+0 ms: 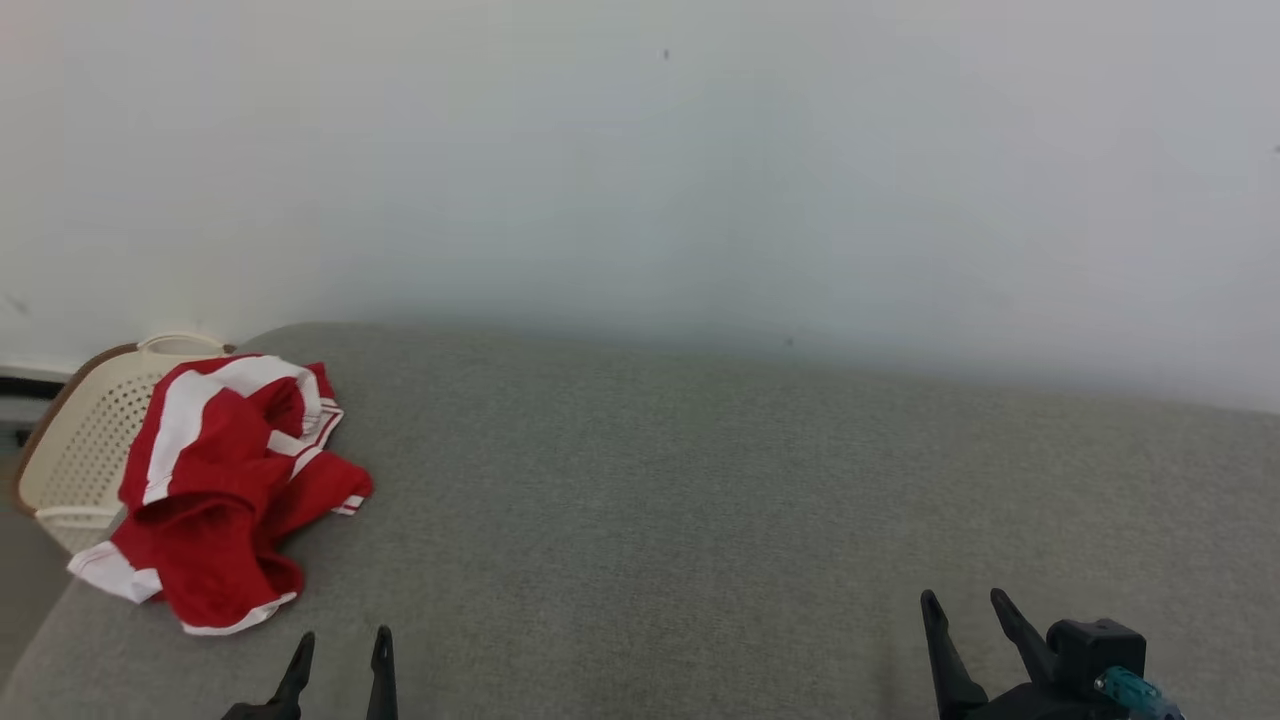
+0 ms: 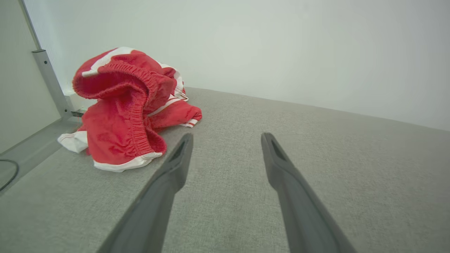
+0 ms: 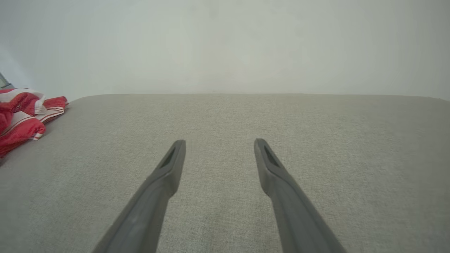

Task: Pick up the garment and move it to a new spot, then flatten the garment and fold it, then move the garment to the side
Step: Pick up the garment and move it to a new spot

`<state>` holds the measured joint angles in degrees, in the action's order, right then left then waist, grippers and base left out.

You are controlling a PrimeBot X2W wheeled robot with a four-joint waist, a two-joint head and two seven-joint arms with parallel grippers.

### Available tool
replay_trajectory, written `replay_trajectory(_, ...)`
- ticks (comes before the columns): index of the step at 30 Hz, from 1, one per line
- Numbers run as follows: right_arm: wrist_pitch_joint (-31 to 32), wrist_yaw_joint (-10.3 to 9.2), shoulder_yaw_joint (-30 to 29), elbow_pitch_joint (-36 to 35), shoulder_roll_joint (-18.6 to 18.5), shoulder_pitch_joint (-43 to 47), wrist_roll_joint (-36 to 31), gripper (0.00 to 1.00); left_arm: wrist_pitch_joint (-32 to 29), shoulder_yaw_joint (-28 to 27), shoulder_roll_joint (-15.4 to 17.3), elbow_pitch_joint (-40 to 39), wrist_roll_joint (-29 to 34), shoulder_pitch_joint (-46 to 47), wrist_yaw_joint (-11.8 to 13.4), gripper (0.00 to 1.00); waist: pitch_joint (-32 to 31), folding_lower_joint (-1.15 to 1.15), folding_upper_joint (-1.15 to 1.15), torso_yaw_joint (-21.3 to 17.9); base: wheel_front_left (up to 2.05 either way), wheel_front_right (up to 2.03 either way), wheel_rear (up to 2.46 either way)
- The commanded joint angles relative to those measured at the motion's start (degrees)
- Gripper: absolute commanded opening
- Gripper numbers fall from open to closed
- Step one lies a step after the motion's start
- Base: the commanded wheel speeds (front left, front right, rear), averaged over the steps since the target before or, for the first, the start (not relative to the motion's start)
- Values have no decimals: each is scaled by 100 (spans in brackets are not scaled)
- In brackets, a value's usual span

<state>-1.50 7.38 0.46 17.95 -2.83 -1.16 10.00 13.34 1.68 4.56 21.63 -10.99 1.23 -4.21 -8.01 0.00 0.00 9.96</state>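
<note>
Cushion: grey woven cushion (image 1: 700,520) is running wide beneath a pale wall (image 1: 640,150).
Left gripper: left gripper (image 2: 227,135) is hovering low over the cushion, fingers spread wide and holding nothing. The garment is lying just beyond and to the left of its tips in the wrist view.
Right gripper: right gripper (image 3: 219,141) is hovering over bare cushion with its fingers spread the same way and empty, well apart from the garment.
Garment: red garment (image 1: 215,480) with white bands is lying crumpled at the cushion's left edge. Its far side is overlapping a cream basket (image 1: 85,440) in the head view; whether they are touching I cannot tell.
Handling: it is looking light, soft and limp, so it will probably sag and drape once lifted; nothing about it seems fragile.
Hold: the gathered waistband (image 2: 140,116) is standing up as a thick ridge, likely the surest pinch. The white hem (image 2: 119,164) is lying flat and looks harder to get under.
</note>
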Motion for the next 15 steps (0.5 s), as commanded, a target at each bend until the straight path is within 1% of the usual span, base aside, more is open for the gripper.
replay_trajectory(1,-50,20,10,27,8,32,43,100,-40,9,55,-64,29,-81,10,100,-31,0,0,570,0,0,0)
replay_trajectory(9,-232,21,160,218,8,-53,259,100,-274,42,184,-425,2,-231,58,100,-8,0,0,1343,0,0,0)
replay_trajectory(15,-273,20,360,333,6,-275,284,100,-294,-56,230,-674,-108,-323,145,100,168,0,0,1547,0,0,0)
